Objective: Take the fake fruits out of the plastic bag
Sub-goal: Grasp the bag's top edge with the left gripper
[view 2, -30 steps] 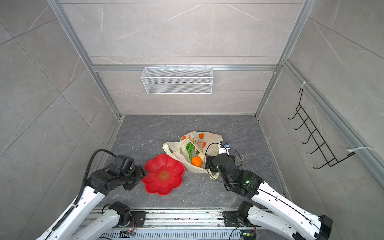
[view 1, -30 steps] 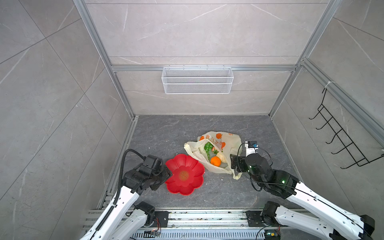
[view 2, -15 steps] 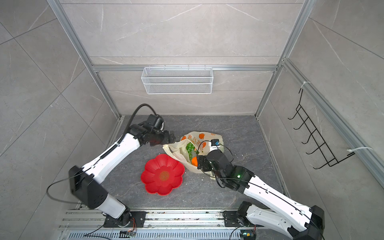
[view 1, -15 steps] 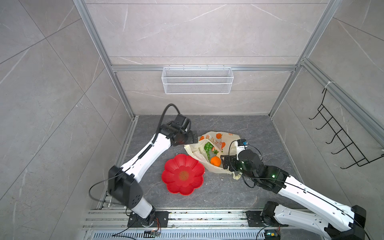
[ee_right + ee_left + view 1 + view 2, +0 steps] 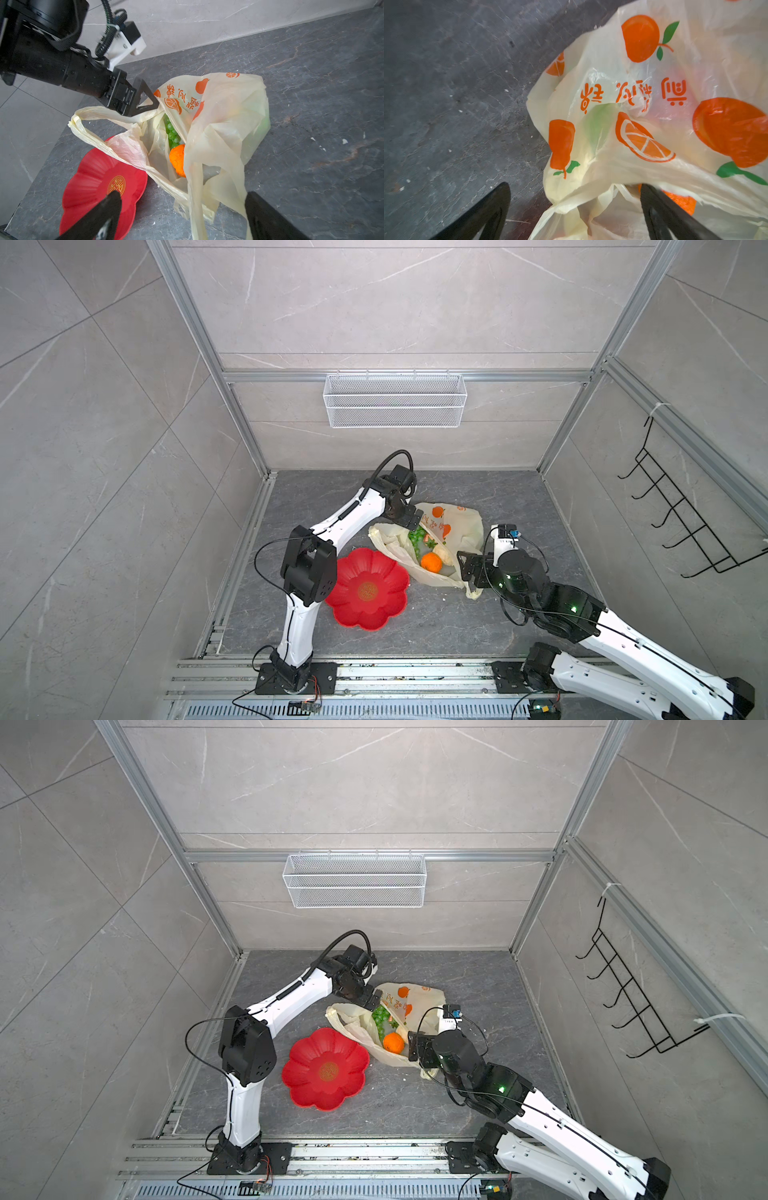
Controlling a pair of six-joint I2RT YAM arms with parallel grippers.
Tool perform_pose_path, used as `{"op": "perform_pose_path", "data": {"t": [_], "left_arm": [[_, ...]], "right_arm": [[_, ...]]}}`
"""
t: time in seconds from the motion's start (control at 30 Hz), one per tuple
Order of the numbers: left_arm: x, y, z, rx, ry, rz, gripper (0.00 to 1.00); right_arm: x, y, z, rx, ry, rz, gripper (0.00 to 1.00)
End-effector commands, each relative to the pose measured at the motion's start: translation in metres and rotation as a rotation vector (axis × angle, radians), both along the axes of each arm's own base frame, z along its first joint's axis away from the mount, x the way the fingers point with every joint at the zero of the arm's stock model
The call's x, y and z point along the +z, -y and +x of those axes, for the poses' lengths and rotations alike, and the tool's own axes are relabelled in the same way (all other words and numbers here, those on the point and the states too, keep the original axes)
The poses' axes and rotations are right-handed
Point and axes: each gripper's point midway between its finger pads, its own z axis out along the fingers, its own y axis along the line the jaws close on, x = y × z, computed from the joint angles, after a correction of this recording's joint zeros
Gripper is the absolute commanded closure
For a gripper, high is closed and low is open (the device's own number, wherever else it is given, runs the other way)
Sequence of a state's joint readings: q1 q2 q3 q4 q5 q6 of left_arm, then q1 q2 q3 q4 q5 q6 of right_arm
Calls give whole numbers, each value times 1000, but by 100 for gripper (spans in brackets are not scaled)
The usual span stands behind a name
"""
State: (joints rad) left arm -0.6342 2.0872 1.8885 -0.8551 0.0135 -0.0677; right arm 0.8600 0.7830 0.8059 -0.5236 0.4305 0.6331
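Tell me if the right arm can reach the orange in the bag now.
Probably yes. The orange lies uncovered in the plastic bag's open mouth, the open right gripper close beside it; only a loose bag fold partly stands between.

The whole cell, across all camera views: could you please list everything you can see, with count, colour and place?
plastic bag: one, cream-yellow with orange prints, lying open on the floor, right of centre
grape bunch: one, green, inside the bag
orange: one, orange, in the bag's mouth
plate: one, red, flower-shaped, on the floor left of the bag, nothing on it
wire basket: one, white, on the back wall
hook rack: one, black, on the right wall
floor: dark grey stone
left gripper: black, open, at the bag's far edge
right gripper: black, open, at the bag's near side
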Motion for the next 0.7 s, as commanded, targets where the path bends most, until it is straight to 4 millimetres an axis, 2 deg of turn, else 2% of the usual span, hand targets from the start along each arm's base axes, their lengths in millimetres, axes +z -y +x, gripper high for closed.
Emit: {"op": "perform_pose_path", "data": {"t": [0.0,0.13,0.23,0.27,0.33,0.43,0.47,0.57,0.67], "left_arm": [[-7,7,-2,-94,-26,8,0],[-19,17,10,-105,-18,-7,3],[-18,28,26,-83,-3,-46,18],[-16,34,31,-82,3,-73,25],[-13,42,41,-63,2,-125,45],[-3,41,58,-7,-8,-207,90],[1,37,67,26,3,-237,100],[15,9,97,164,39,-295,100],[38,-36,126,338,99,-318,100]], "right_arm": [[-10,7,-2,-26,-17,-27,6],[-11,6,-1,-26,-20,-28,6],[-12,6,-1,-25,-25,-31,5],[-12,6,-1,-25,-25,-31,6],[-12,7,-2,-28,-28,-29,5],[-11,11,-4,-35,-26,-27,5],[-10,12,-5,-37,-25,-24,6],[-11,13,-7,-35,-27,-20,5],[-8,3,-6,13,-26,-23,6]]}}
